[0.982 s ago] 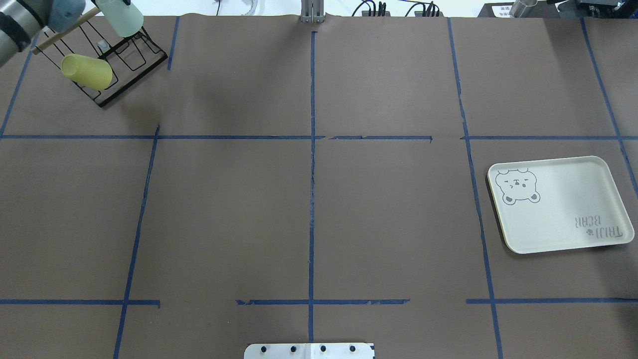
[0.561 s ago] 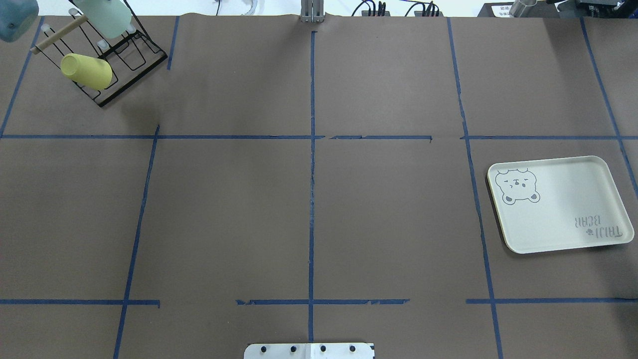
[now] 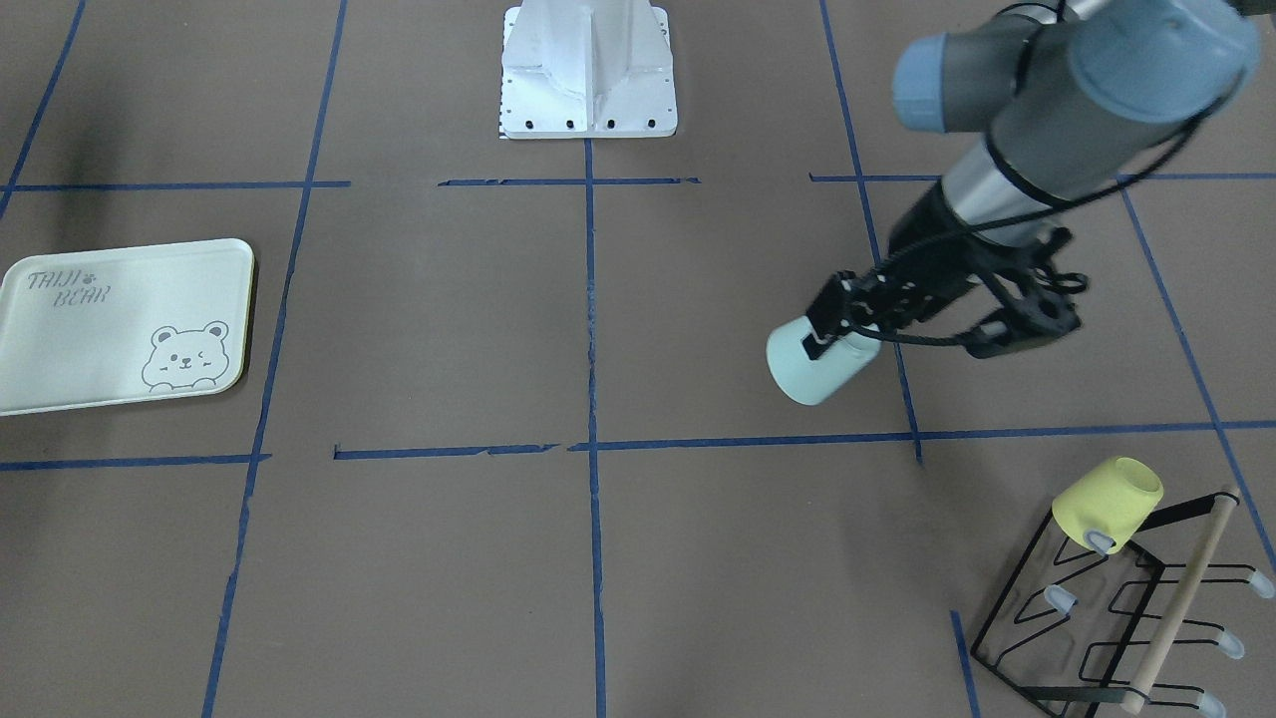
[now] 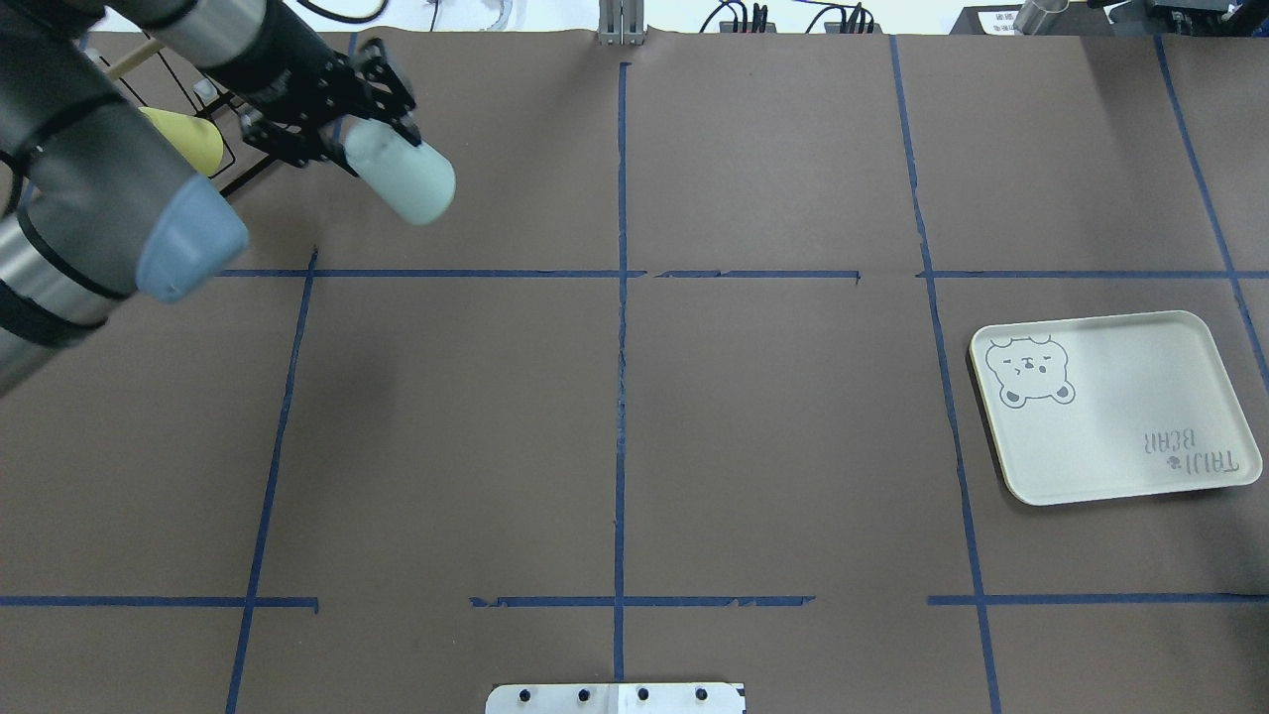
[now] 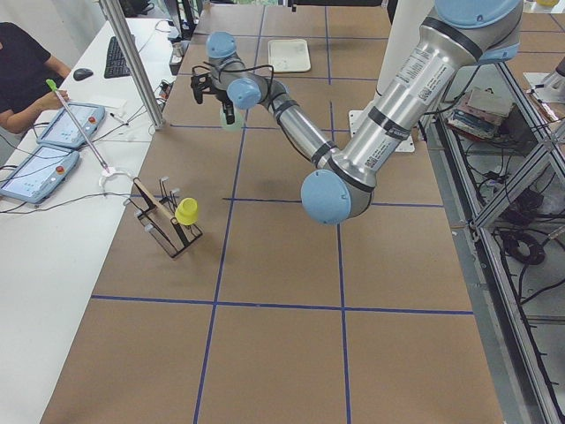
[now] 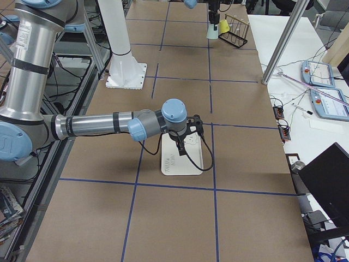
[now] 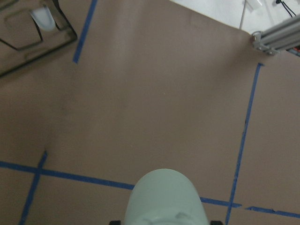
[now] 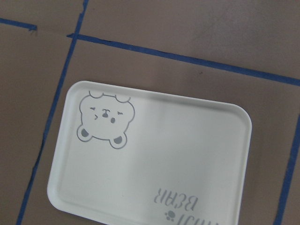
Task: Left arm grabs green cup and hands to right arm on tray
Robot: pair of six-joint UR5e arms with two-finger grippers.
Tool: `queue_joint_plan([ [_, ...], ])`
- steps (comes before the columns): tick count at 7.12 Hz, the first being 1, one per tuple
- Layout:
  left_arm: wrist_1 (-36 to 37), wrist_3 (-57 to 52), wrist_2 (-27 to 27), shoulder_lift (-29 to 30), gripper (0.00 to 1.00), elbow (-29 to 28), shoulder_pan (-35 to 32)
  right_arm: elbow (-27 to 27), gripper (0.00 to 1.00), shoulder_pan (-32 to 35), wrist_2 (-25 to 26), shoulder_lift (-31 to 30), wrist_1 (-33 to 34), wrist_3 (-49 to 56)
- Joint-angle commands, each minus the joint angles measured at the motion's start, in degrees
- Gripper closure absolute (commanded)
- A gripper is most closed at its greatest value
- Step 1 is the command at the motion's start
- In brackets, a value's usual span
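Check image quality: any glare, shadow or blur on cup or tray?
Front-facing view: green cup slightly blurred, no glare. Left wrist view: cup cropped at the bottom edge, slightly soft. Right wrist view: tray unevenly shaded, no blown highlights, lettering legible.

table [image 4: 773,416]: brown paper | blue tape grid [image 4: 621,397] | white desk [image 5: 35,291] alongside

The table [image 4: 773,416] is covered in brown paper gridded with blue tape lines [image 4: 622,327]. A tray [image 4: 1130,436] lies flat near the robot's right edge. A black wire rack [image 3: 1182,596] stands at the far left corner. The white mounting base [image 3: 588,75] sits mid near edge.
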State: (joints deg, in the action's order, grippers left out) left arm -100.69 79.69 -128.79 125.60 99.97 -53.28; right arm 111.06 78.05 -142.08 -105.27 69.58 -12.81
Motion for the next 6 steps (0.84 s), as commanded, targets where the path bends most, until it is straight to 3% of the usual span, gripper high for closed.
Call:
queue_joint_plan([
  [1, -10.85, 14.48, 7.92, 0.09, 0.92, 4.18, 11.05, 0.12, 0.0, -5.77, -0.04, 0.06, -17.81, -19.79],
  [2, -21.28, 18.97, 12.29, -0.61, 0.92, 3.14, 15.79, 0.12, 0.0, -9.37, 0.14, 0.67, -26.6, -29.89],
  [5, -51.61, 28.22, 34.06, -2.99, 0.92, -0.64, 31.18, 0.38, 0.0, -15.98, 0.14, 12.42, -37.11, -60.83],
  [6, -62.06, 28.94, 36.83, -3.42, 0.93, -2.39, 33.22, 0.56, 0.0, -17.65, 0.23, 14.89, -42.45, -69.89],
])
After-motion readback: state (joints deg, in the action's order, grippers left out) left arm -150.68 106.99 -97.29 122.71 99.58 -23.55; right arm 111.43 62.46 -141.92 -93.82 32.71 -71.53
